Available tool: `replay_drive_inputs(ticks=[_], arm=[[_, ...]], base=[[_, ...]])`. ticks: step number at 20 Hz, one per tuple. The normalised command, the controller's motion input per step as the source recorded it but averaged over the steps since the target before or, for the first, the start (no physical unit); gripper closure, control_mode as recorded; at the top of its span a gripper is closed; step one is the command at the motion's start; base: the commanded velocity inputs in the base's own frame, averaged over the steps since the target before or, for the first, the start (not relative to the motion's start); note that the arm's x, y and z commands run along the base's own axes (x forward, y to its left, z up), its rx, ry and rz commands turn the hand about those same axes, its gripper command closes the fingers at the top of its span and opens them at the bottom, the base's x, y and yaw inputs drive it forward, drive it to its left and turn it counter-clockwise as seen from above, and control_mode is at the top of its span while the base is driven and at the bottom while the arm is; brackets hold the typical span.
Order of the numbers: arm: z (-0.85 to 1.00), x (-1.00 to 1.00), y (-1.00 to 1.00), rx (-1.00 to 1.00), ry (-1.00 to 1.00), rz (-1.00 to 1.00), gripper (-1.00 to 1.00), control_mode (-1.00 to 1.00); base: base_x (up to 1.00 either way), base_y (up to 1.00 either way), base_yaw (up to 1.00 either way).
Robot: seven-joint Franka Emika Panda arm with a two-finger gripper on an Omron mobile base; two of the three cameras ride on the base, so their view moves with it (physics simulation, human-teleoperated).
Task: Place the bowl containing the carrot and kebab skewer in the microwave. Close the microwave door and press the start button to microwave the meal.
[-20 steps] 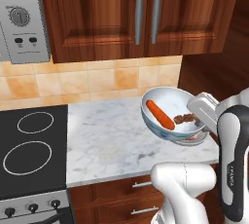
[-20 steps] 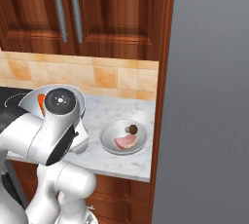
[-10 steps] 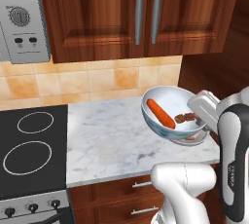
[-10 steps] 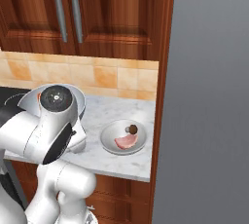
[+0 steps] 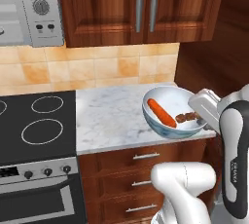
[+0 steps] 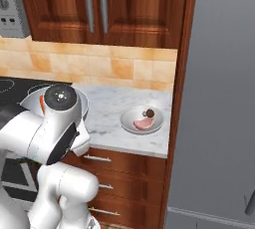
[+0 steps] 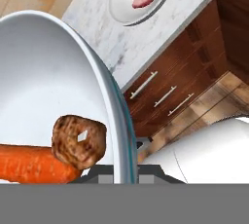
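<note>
Even, flat rendered light; faint shadows, perhaps slightly soft.

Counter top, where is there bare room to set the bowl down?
The widest free patch of marble counter lies between the stove and the bowl. A narrower strip runs along the tiled backsplash. The end by the tall grey panel is crowded by the plate of pink meat.

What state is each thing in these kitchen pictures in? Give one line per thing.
Round white porcelain bowl with pale blue rim: lifted, gripped at its rim.
Short orange carrot: lying in the bowl.
Brown-chunked kebab skewer: lying in the bowl.
Tool: shut on the bowl's rim.
Flat white plate with pink meat: resting on the counter.
</note>
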Motion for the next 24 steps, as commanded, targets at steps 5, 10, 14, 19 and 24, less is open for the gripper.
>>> replay_drive_inputs(ticks=[5, 10, 14, 19, 24], arm=[[0.0, 0.0, 0.0, 0.0, 0.0, 0.0, 1.0, 1.0], [0.0, 0.0, 0.0, 0.0, 0.0, 0.0, 1.0, 1.0], [0.0, 0.0, 0.0, 0.0, 0.0, 0.0, 1.0, 1.0], [0.0, 0.0, 0.0, 0.0, 0.0, 0.0, 1.0, 1.0], [0.0, 0.0, 0.0, 0.0, 0.0, 0.0, 1.0, 1.0]], base=[[-0.28, 0.93, 0.15], [0.0, 1.0, 0.21], [0.0, 1.0, 0.19], [0.02, 0.91, 0.16], [0.25, 0.47, 0.09]])
